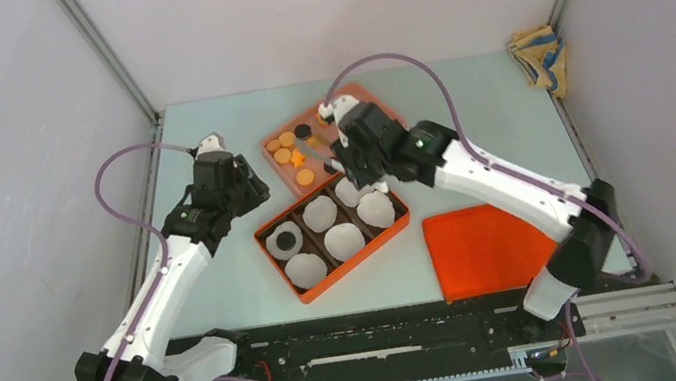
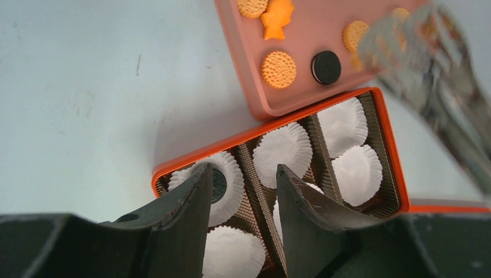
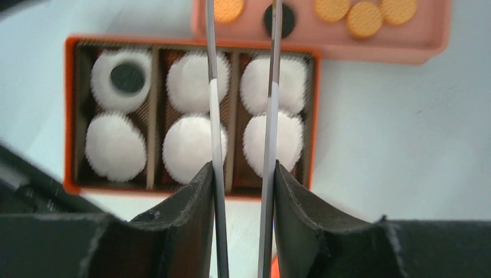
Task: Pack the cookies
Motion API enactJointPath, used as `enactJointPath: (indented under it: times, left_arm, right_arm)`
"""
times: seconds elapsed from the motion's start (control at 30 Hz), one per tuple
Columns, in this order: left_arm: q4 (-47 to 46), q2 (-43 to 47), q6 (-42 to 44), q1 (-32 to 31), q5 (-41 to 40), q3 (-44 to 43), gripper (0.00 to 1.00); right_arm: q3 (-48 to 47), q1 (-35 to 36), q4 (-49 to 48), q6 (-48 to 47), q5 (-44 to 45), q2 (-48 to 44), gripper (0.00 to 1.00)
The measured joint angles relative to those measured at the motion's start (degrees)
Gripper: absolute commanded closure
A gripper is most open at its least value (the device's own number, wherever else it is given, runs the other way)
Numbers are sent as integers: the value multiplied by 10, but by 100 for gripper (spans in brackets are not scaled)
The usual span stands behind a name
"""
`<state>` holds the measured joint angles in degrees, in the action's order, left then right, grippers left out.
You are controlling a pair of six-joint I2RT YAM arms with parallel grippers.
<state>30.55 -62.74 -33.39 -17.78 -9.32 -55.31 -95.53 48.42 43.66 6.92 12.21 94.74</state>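
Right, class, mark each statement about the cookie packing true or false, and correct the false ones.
1. The box holds six paper cups. True.
2. Two cups have something in them. False: only one does, a black cookie.
3. The right gripper holds tongs. True.
4. The left gripper grips a biscuit. False: it is open and empty.
5. The star cookie lies on the pink tray. True.

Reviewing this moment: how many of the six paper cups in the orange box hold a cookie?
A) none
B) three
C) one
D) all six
C: only the corner cup of the orange box holds a black cookie; the other five cups show plain white.
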Motion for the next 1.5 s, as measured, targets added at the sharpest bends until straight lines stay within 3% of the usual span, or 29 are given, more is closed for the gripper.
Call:
enactJointPath:
  times: [0.23,0.53,0.8,1.13,1.17,1.33,1.5]
  left_arm:
    - [23,9,2,8,-23,-25,50]
    - [33,34,3,9,-26,-30,50]
    - [35,51,2,9,-25,-30,50]
    - [35,54,3,9,-25,-30,50]
    - [35,54,3,9,-25,-30,50]
    - [35,54,4,9,-25,-30,50]
    - [35,51,4,9,-23,-30,49]
  right_arm:
    - [126,124,53,21,-13,-130,100]
    - [161,223,118,68,-27,-172,100]
    - [161,263,127,85,-43,-157,100]
    - [161,264,116,89,-48,-122,99]
    - [161,264,113,89,-48,-120,96]
    - [161,264,100,88,-48,-108,62]
    - [161,264,101,88,-42,-103,46]
